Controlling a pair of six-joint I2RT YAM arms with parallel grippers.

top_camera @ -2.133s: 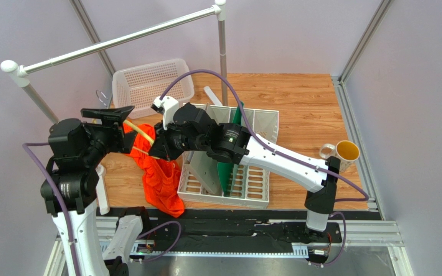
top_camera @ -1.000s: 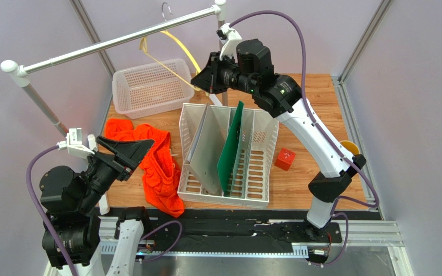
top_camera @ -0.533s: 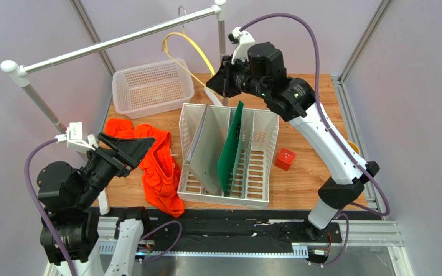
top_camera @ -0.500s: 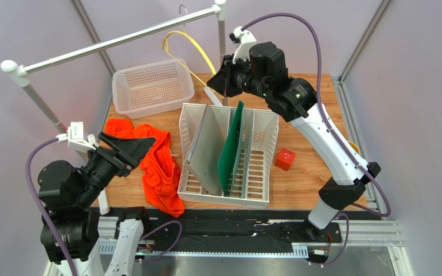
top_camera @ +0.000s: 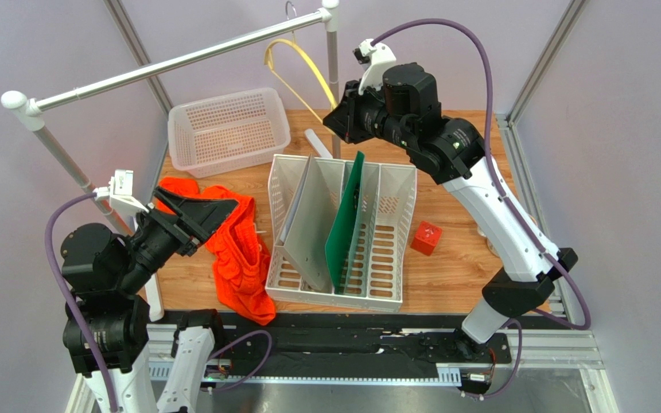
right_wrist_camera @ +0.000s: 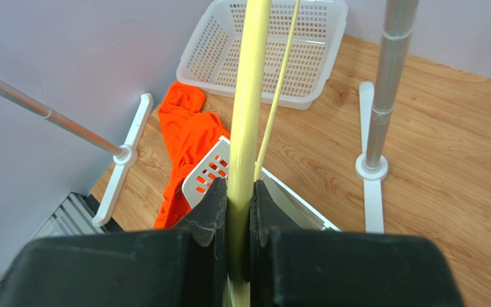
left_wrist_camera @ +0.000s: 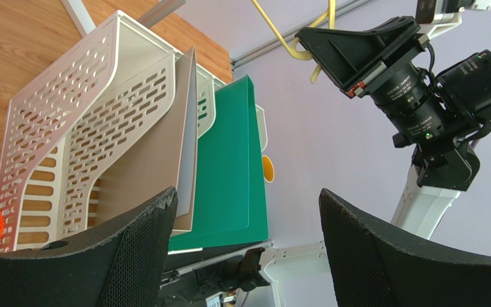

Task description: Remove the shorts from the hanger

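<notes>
Grip check: my right tool [right_wrist_camera: 238,195] pinches pale-yellow hanger [right_wrist_camera: 249,89] by its arm, raised near rail [top_camera: 179,60]. My left tool [left_wrist_camera: 247,211] spread wide, holding nothing. Shorts [top_camera: 237,249] off hanger, heaped on worktop [top_camera: 455,163] beside file rack [top_camera: 386,258]. Likely next: hang bare hanger. I'd square hook [top_camera: 289,10] over rail, loosen only once seated.

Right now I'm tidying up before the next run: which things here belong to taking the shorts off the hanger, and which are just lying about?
Job:
- shorts, lying on the table, off the hanger
- hanger, clamped in the right tool
- left tool, open, empty

Lying about:
- white file rack with green folder
- white basket
- red cube
</notes>
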